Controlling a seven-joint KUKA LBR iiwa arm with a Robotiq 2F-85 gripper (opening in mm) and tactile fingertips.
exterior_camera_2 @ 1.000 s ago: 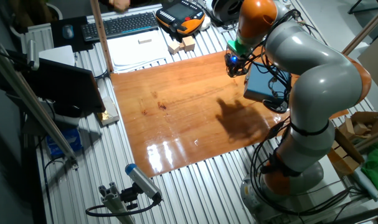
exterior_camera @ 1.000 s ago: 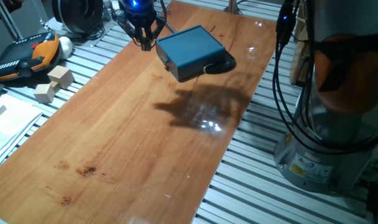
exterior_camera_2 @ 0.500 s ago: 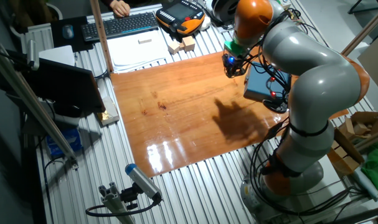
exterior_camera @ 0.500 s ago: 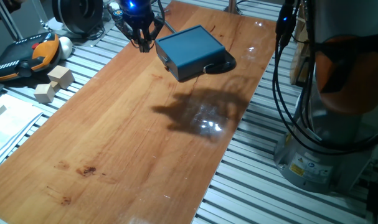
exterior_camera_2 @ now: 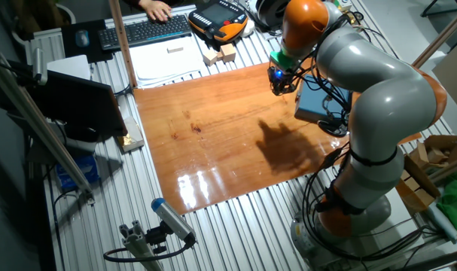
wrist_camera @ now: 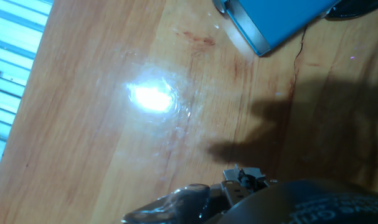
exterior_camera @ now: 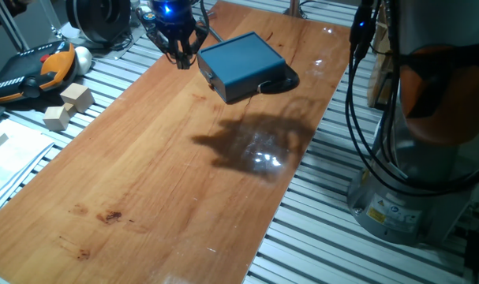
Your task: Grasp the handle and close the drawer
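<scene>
The dark teal drawer box (exterior_camera: 243, 65) lies at the far end of the wooden table, and it also shows in the other fixed view (exterior_camera_2: 318, 102). Its front face (wrist_camera: 246, 32) points toward my gripper and looks flush with the box. The handle (exterior_camera: 210, 79) is a tiny pale knob on that face, and it sits at the top edge of the hand view (wrist_camera: 220, 5). My gripper (exterior_camera: 181, 57) hovers a short way left of the handle, apart from it. Its dark fingers meet in a V and hold nothing. It also shows in the other fixed view (exterior_camera_2: 279, 81).
Wooden blocks (exterior_camera: 68, 105) and an orange-black teach pendant (exterior_camera: 34, 69) lie on the slatted bench left of the table. A dark cable (exterior_camera: 280, 80) curls by the box's right side. The robot's base (exterior_camera: 428, 158) and its cables stand to the right.
My gripper has hardly moved. The box has not moved.
</scene>
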